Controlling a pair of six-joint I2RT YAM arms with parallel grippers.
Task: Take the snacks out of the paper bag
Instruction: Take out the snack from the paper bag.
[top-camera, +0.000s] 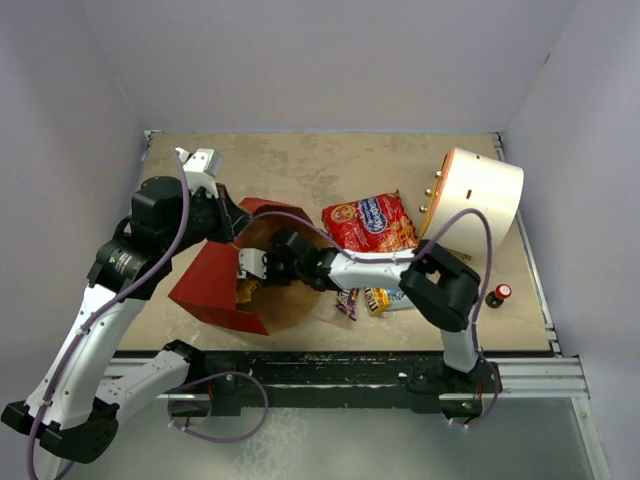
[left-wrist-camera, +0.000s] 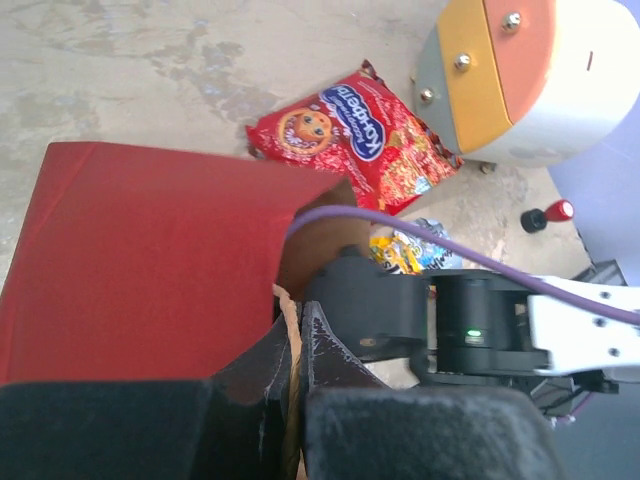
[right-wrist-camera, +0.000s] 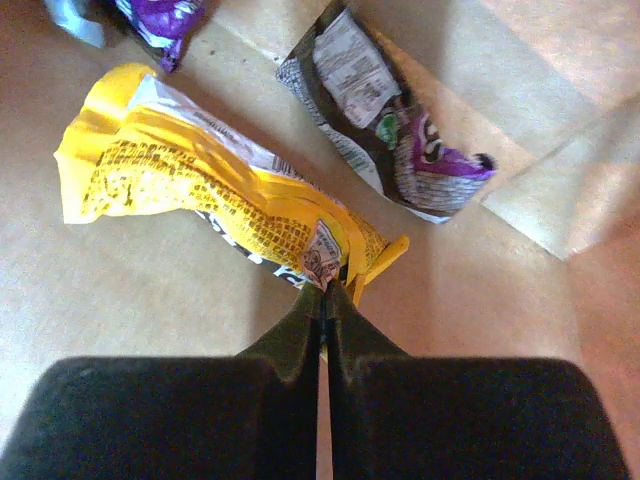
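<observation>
Right fingers (right-wrist-camera: 298, 335) are closed on the yellow wrapper (right-wrist-camera: 190, 185) inside the paper bag (top-camera: 215, 285). Left fingers (left-wrist-camera: 255, 380) pinch the bag's brown cord handle.

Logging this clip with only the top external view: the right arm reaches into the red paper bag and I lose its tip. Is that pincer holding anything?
Observer: Yes. In the right wrist view, the right pincer is shut on one end of a yellow candy wrapper lying on the brown inside of the paper bag.
Operator: Anything else inside next to it?
Observer: A brown-and-purple wrapper lies just beyond the yellow one, apart from it. A purple wrapper shows at the top edge of that view.
</observation>
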